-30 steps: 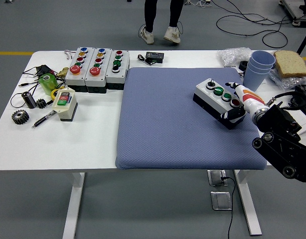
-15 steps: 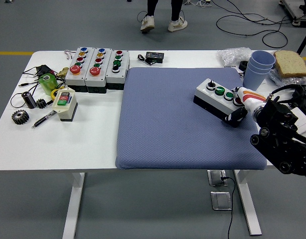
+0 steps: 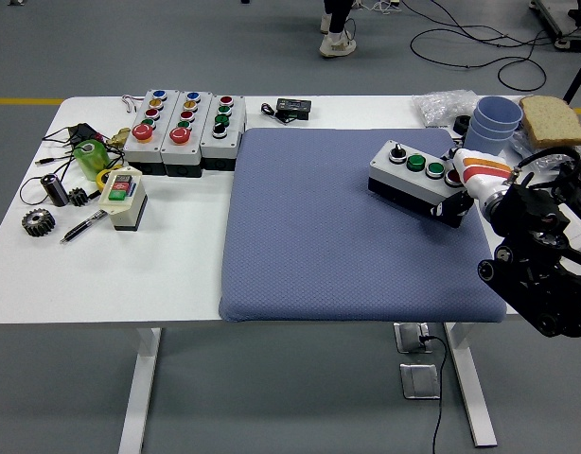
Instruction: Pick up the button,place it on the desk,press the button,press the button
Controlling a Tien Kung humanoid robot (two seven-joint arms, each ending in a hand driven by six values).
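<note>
A white table [image 3: 177, 274] carries a blue mat [image 3: 338, 227]. At the mat's right end sits the button box [image 3: 418, 182], grey on a black base, with a black knob, 2 green buttons and a red one at its right end. The right hand [image 3: 475, 184], white and orange at the wrist, touches the box's right end, over the red button. The box seems to rest on the mat, though its right end may be lifted; I cannot tell.

To do this step well, the hand should hold the box level, set it flat, then press straight down so it does not slide.

The hand's fingers pinch the box. The left arm is out of view. A person's shoes [image 3: 338, 43] and lower legs show beyond the mat's far edge.
</note>
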